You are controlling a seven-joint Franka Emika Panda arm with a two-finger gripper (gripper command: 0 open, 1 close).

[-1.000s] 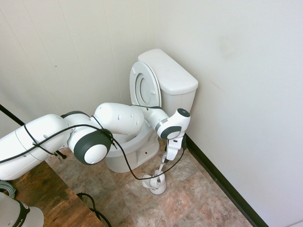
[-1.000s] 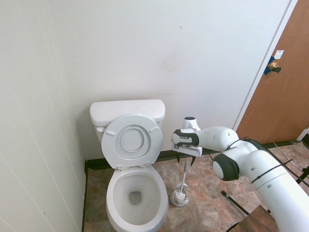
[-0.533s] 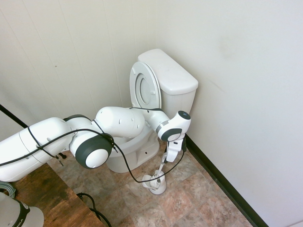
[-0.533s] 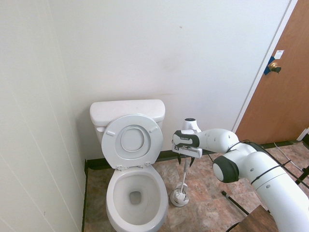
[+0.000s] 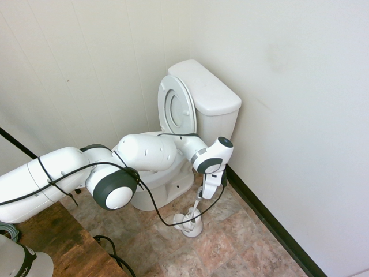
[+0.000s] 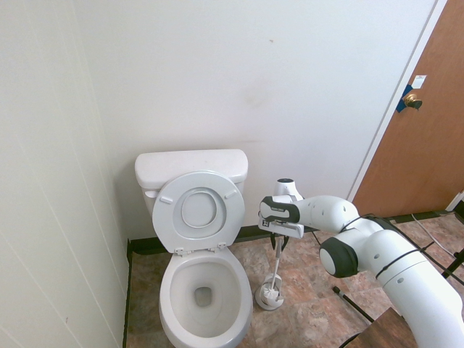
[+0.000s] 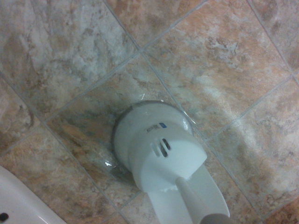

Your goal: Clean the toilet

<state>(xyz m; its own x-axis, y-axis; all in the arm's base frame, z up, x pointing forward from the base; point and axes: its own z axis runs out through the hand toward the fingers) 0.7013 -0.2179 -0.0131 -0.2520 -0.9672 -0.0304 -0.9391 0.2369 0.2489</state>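
Observation:
The white toilet [image 5: 210, 95] stands in the corner with its seat and lid raised against the tank, and its bowl [image 6: 174, 290] is open. Beside it on the tile floor is a small white brush holder [image 5: 189, 224] with a toilet brush standing in it. The thin brush handle [image 6: 276, 264] rises straight up to my gripper [image 5: 202, 196], which points down at the handle's top end, to the right of the bowl. In the wrist view the holder [image 7: 154, 149] sits directly below, with the handle running off the picture's lower edge.
A wall with a dark baseboard [image 5: 271, 222] runs close behind the brush holder. A brown door [image 6: 428, 130] is at the far right. A wooden surface [image 5: 52, 236] lies by the arm's base. Tile floor [image 6: 312, 304] surrounds the holder.
The gripper has come down a little onto the top of the brush handle, and the arm's elbow has sunk lower. The brush and its holder have not moved.

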